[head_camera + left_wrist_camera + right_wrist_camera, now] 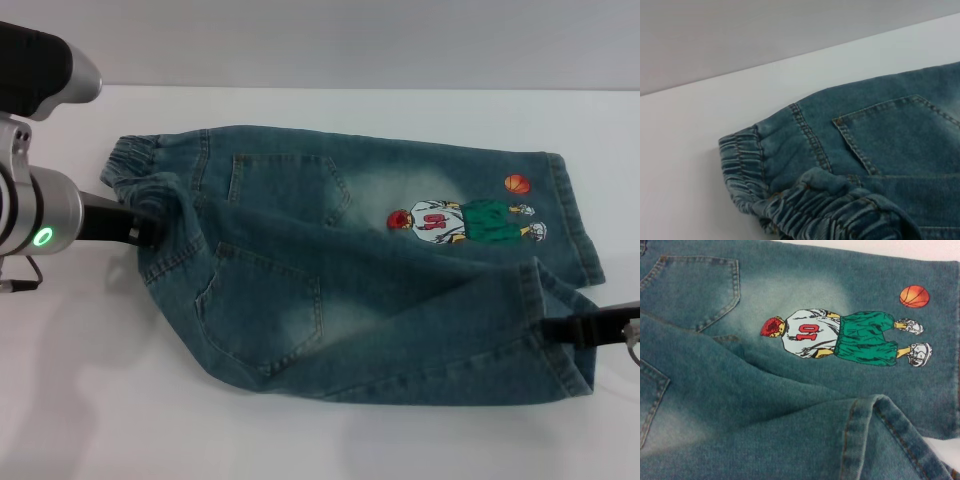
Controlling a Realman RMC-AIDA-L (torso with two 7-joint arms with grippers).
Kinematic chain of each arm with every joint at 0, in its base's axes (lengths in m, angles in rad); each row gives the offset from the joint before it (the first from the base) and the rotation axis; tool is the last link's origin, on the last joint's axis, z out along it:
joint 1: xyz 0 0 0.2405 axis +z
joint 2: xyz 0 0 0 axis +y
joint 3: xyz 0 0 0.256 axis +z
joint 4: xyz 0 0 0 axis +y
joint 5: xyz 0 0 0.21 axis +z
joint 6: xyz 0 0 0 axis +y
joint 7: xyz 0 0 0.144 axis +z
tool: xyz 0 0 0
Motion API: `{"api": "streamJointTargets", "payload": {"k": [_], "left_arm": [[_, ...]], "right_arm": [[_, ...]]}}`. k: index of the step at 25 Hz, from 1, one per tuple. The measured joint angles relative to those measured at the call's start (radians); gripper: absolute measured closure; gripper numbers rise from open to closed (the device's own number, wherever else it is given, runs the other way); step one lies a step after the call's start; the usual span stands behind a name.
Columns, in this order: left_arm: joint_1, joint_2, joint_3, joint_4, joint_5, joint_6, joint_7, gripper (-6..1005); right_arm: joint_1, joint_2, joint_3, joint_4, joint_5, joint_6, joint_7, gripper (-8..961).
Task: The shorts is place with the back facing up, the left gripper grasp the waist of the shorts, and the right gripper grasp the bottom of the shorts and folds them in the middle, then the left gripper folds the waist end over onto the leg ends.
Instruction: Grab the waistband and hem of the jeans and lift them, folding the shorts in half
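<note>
On the table (90, 400), left gripper (150, 228) fingers clamp the waist (135, 160); right gripper (548, 328) is at the hem (560, 300), its finger closure can't be told

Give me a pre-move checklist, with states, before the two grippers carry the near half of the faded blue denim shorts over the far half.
1. Back side up: ok. The faded blue denim shorts show both patch pockets.
2. Left gripper at the ruffled elastic waistband: ok, band bunched and raised there; finger closure ok.
3. Right gripper at the near leg's flat hem: ok, hem turned up; finger closure cannot tell.
4. Far leg with the cartoon basketball-player print lying flat: ok.
5. Near half smooth: not ok, creases run between the grippers.
6. White table: ok where visible.
</note>
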Motion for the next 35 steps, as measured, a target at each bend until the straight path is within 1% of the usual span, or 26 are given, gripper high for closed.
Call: {"api": "streamJointTargets", "payload": {"k": [20, 35], "left_arm": [[-0.007, 0.001, 0.001, 0.01, 0.0, 0.002, 0.0, 782], [-0.004, 0.002, 0.002, 0.01, 0.0, 0.001, 0.001, 782]], "right_arm": [[0.03, 0.0, -0.024, 0.015, 0.022, -0.008, 0.012, 595], [0.033, -0.003, -0.018, 0.022, -0.014, 0.005, 0.014, 595]]}}
